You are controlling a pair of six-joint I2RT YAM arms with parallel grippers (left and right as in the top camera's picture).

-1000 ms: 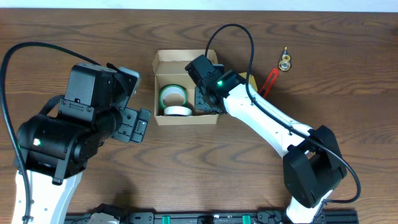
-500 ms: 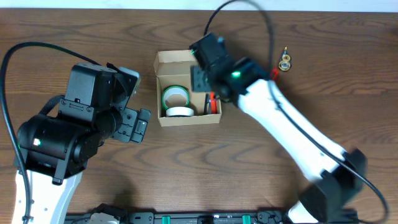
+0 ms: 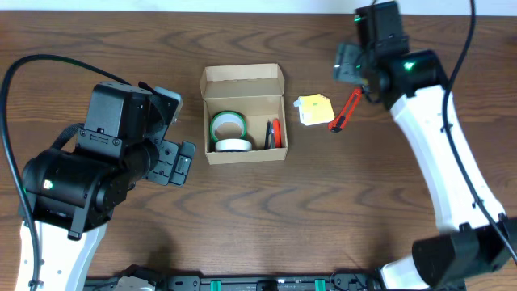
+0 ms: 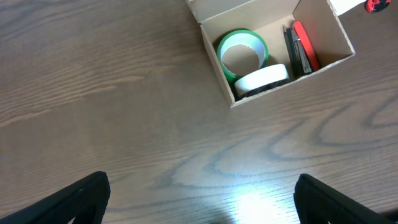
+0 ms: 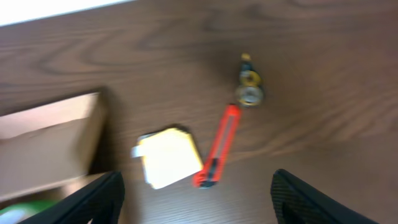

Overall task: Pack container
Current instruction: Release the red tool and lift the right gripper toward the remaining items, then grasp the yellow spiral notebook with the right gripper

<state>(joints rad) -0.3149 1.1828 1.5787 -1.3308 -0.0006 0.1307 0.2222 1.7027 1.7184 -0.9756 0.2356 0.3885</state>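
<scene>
The container, a tan cardboard box [image 3: 242,76], stands open at the table's middle. It holds a green tape roll [image 3: 228,124], a white tape roll [image 3: 231,145] and a red and black flat item [image 3: 275,133] on edge. The box also shows in the left wrist view [image 4: 214,62] and, blurred, in the right wrist view [image 5: 50,124]. My left gripper [image 3: 176,162] is open and empty left of the box, over bare wood [image 4: 202,208]. My right gripper [image 3: 352,61] is open and empty, high at the back right [image 5: 199,202].
A yellow note pad [image 3: 315,109] and a red utility knife [image 3: 345,109] lie right of the box; both also show in the right wrist view, the pad [image 5: 168,155] and the knife [image 5: 219,146]. A small brass piece [image 5: 249,87] lies beyond the knife.
My right gripper has come up out of the box and swung to the back right. The red and black item stays in the box. The left arm has not moved.
</scene>
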